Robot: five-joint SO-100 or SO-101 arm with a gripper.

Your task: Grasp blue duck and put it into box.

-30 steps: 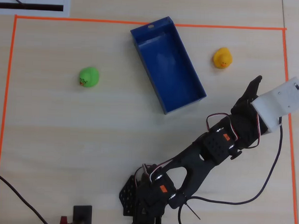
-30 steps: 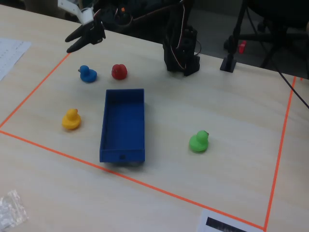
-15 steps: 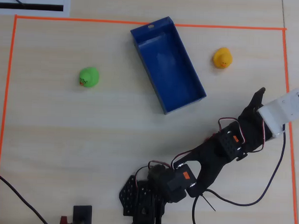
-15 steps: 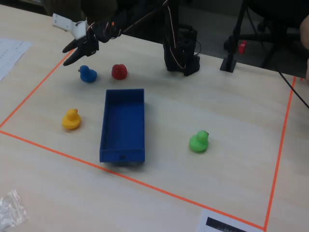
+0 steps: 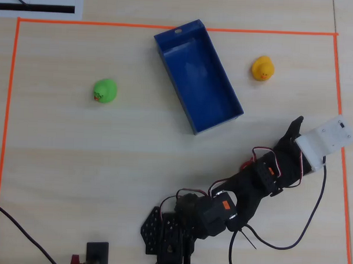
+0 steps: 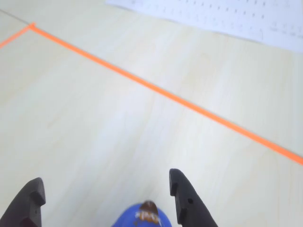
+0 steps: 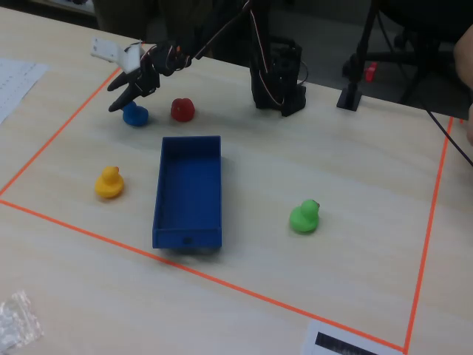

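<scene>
The blue duck [image 7: 135, 115] sits on the table near the far left, next to a red duck [image 7: 182, 109]. In the wrist view the blue duck [image 6: 144, 217] shows at the bottom edge, between the two black fingers and closer to the right one [image 6: 187, 203]. My gripper [image 7: 120, 102] is open and hovers just above the blue duck, not touching it; it also shows in the wrist view [image 6: 105, 178]. In the overhead view the arm [image 5: 262, 175] hides the blue duck. The dark blue box [image 7: 188, 191] lies empty mid-table and also shows in the overhead view [image 5: 199, 75].
A yellow duck [image 7: 109, 183] stands left of the box, a green duck [image 7: 304, 216] right of it. Orange tape [image 6: 156, 90] marks the work area's border. The arm's base [image 7: 277, 81] stands at the far edge. A paper sheet [image 6: 227, 19] lies beyond the tape.
</scene>
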